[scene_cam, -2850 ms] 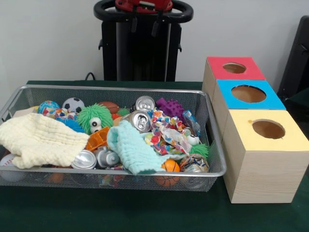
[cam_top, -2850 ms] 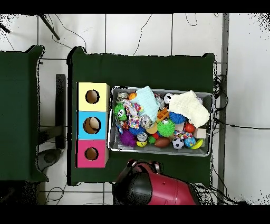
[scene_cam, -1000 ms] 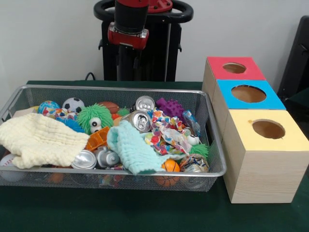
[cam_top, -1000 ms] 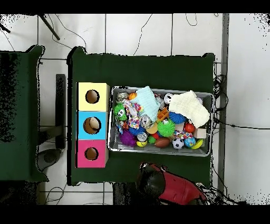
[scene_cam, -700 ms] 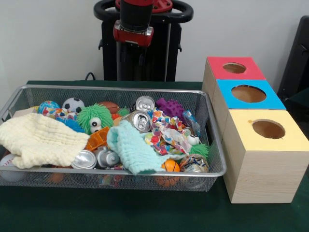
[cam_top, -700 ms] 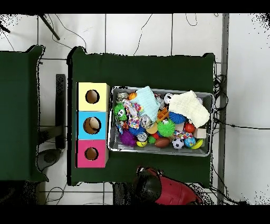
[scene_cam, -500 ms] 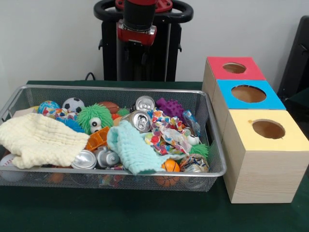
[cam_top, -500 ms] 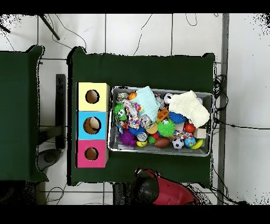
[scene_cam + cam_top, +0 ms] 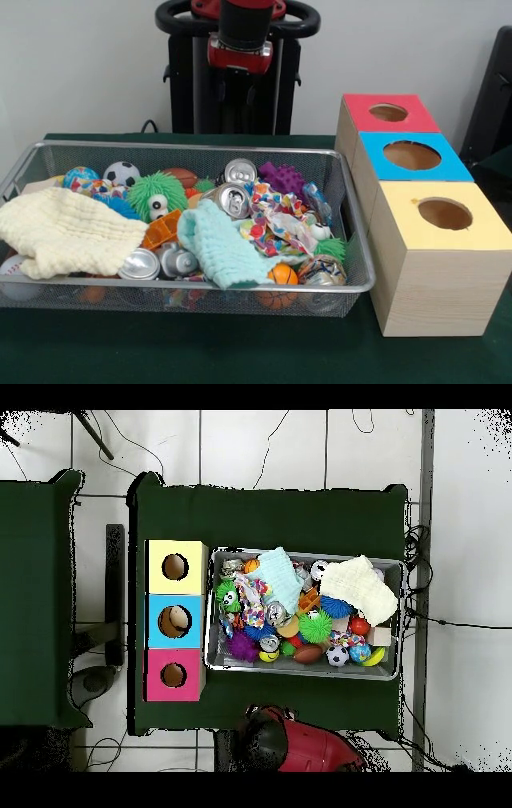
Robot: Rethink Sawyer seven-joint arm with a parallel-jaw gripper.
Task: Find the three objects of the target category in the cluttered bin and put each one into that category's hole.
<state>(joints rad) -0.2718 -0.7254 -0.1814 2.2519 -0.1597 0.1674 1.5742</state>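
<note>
The bin (image 9: 200, 286) is a silver wire-mesh basket on the green table, also seen in the overhead view (image 9: 300, 674). It is full of clutter. There are silver cans (image 9: 233, 199), a yellow cloth (image 9: 64, 232), a mint cloth (image 9: 220, 248), a patterned cloth (image 9: 276, 224), a soccer ball (image 9: 122, 173), a small basketball (image 9: 282, 274) and a green fuzzy ball (image 9: 156, 196). My gripper (image 9: 240, 86) hangs from the red and black wrist, high above and behind the bin's far rim, in front of the black pedestal. It holds nothing that I can see. In the overhead view only the arm (image 9: 285, 744) shows.
Three wooden boxes with round holes stand in a row beside the bin, with a red top (image 9: 360, 116), a blue top (image 9: 376, 156) and a yellow top (image 9: 400, 212). The blue box's hole (image 9: 175, 621) shows something pale inside. A second green table (image 9: 35, 599) stands apart.
The arm came down into the front view from the top. In the last half second the wrist shifted slightly toward the boxes' side. The bin's contents have not moved.
</note>
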